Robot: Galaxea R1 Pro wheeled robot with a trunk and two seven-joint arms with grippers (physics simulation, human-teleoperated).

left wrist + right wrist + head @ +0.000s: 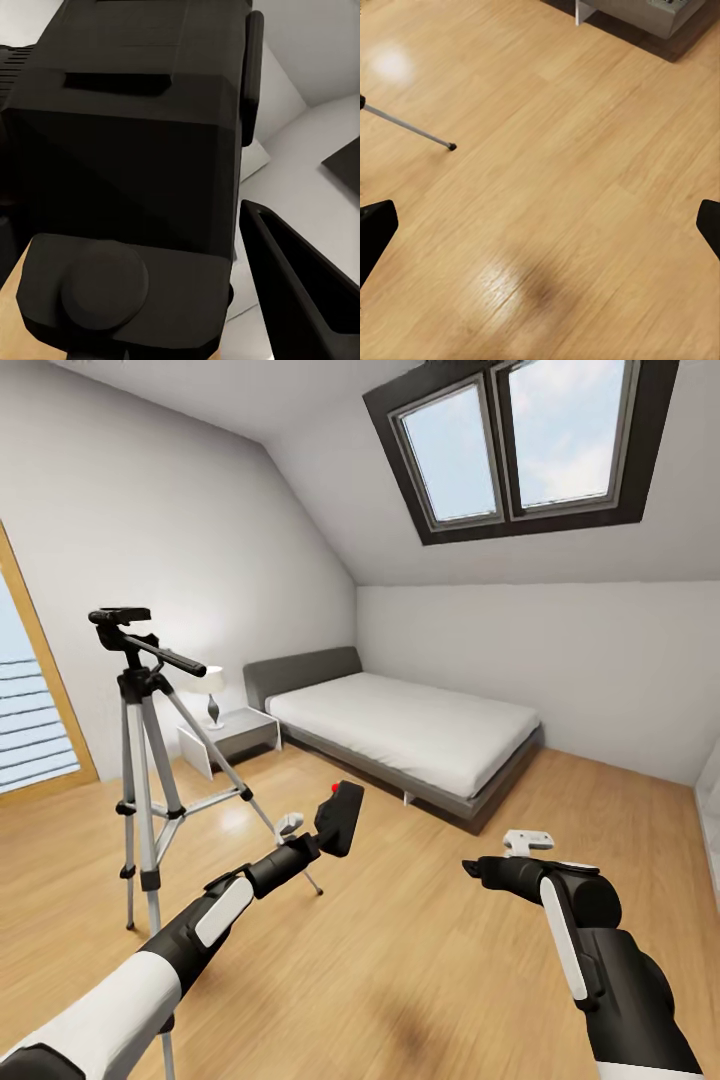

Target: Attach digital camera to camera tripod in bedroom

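Camera: the digital camera (339, 817) is grasped in the fingers of the left gripper (318, 838)
Way to go: the camera tripod (145, 745) stands to the left, its head plate (120, 616) higher than the camera
Nearer arm: left
Right gripper (527, 841): released, empty over the floor (555, 187)
Writing: none readable

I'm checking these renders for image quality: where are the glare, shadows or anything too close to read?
Head view: even daylight, soft sheen on the floor near the camera tripod. Right wrist view: a bright glare patch and a dark blurred shadow on the boards. Left wrist view: the digital camera sits very close, dark, with little detail.
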